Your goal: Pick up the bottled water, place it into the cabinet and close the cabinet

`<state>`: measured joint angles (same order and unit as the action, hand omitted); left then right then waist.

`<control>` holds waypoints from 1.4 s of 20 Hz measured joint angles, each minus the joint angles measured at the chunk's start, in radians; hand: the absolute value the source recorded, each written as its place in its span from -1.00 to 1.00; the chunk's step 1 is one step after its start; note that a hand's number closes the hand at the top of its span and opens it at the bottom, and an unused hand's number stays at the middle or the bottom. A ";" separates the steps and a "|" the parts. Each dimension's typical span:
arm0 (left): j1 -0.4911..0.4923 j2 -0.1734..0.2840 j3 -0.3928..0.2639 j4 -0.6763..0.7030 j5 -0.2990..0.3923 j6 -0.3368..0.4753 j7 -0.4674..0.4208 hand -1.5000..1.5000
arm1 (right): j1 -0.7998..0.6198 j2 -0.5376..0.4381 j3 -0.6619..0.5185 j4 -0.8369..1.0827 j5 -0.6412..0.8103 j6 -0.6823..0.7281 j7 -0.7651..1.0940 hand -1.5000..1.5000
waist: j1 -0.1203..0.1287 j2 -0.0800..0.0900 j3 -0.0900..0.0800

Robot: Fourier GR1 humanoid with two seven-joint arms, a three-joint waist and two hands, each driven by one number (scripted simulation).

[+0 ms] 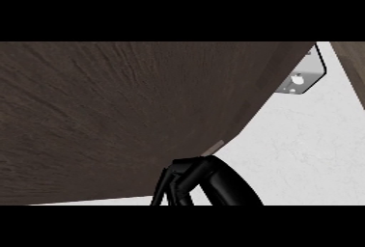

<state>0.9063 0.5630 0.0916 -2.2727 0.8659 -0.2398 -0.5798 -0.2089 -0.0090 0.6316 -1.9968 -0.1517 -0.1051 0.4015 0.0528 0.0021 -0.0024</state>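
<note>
While the dark brown wooden cabinet door (107,116) fills the view from nine to twelve o'clock, a black hand (206,185) sits at six o'clock, touching the door's lower edge. Its fingers look curled, but I cannot tell whether they hold anything. A white marbled tabletop (306,149) lies at three o'clock, a metal object with holes at two.

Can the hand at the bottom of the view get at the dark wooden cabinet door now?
Probably yes. The black hand sits right at the lower edge of the dark wooden cabinet door, with nothing between them; whether it touches is not visible. Which hand it is cannot be told.
</note>
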 measured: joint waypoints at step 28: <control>0.156 -0.113 0.273 0.005 0.183 -0.287 0.100 -1.00 | -0.548 -0.035 -0.477 0.679 -0.325 0.353 -0.135 1.00 | -0.038 -0.031 0.018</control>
<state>1.0625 0.4502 0.3643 -2.2681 1.0487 -0.5269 -0.4801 -0.7571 -0.0442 0.1549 -1.3174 -0.4766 0.2482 0.2668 0.0150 -0.0290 0.0160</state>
